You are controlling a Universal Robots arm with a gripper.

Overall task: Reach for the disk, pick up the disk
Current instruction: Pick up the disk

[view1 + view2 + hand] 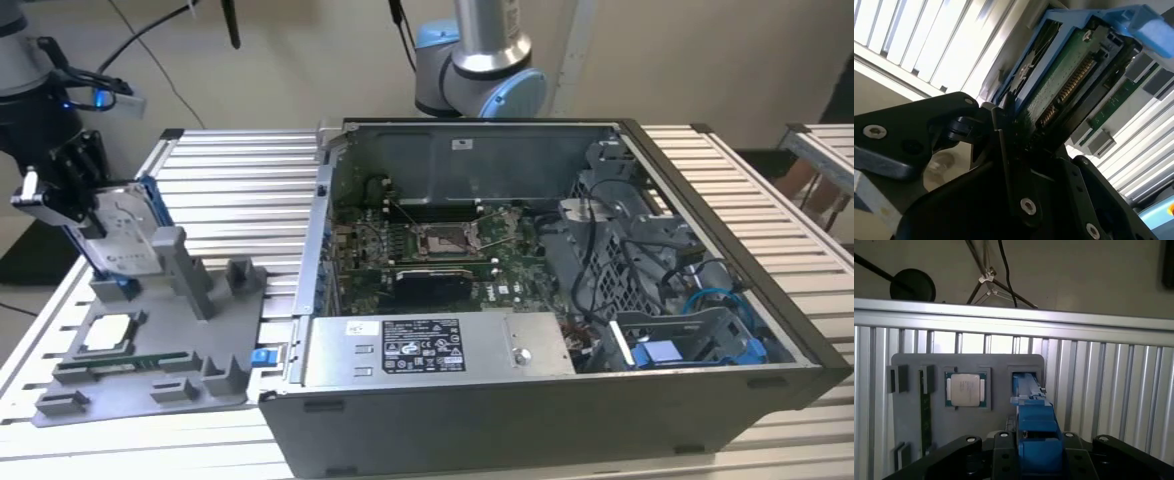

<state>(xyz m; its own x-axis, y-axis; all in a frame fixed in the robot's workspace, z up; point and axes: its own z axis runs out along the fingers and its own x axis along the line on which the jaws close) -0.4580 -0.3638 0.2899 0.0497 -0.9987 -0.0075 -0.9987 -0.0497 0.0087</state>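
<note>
Exterior view, ribbed silver metal table (pixel 227 190): carrying the case and the tray side by side.
Open black computer case (pixel 534 425): lying on its side toward the exterior view's right, green motherboard (pixel 427 250) exposed inside.
Grey robot arm with blue joint caps (pixel 483 60): rising behind the case.
Flat grey plastic holder tray (pixel 200 345): just beside the case, on the exterior view's left, with several slots.
Black gripper (pixel 1038 445): above the tray, fingers (pixel 1004 450) pressed together on the upper edge of the disk, one on each side, touching its blue rail in the first wrist view.
Flat silver-grey metal disk with white label and blue plastic rails (pixel 127 225): standing on edge, slightly tilted, lower end at its tray slot, upper end clamped in the gripper; green circuit-board side seen in the second wrist view.
Long green memory strip (pixel 925 415): lying in a narrow slot of the tray, apart from the disk.
Small square silver chip (pixel 966 390): seated in a square pocket of the tray, between the memory strip and the disk's slot.
</note>
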